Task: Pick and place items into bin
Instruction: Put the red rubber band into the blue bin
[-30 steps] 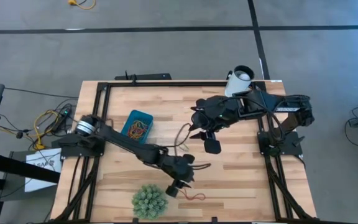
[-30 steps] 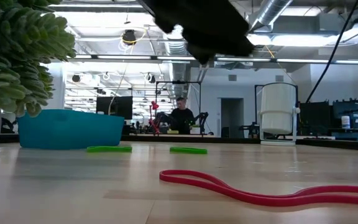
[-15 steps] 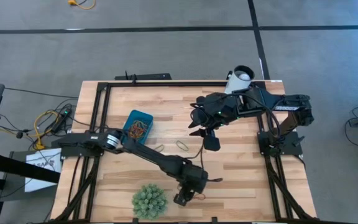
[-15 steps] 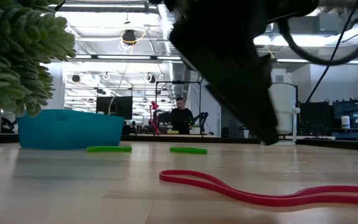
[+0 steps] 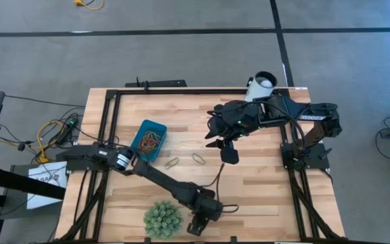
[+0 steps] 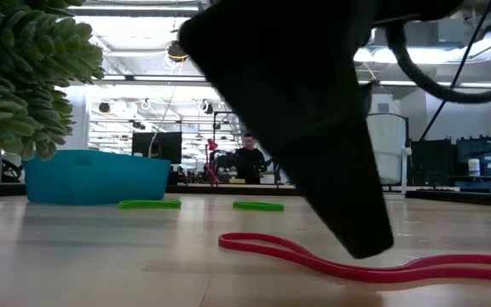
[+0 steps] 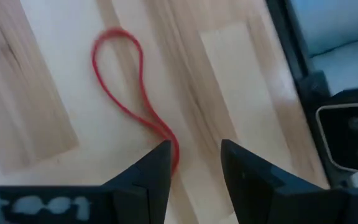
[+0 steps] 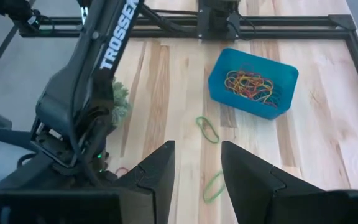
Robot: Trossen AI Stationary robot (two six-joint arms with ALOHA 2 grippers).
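Wooden tabletop, seen from above: the left gripper (image 7: 194, 165) hangs with fingers parted over a red band (image 7: 132, 93) at 6 o'clock, apparently lining up a pickup. 2 green bands (image 5: 172, 163) lie near centre. The teal bin (image 5: 149, 129), at 10 o'clock, holds many bands. The right gripper (image 8: 197, 168) waits released at 2 o'clock.

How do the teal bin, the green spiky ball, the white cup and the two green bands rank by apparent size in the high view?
1. Teal bin and green spiky ball: look alike, no clear ranking.
2. White cup.
3. Two green bands: smallest, about equal to each other.
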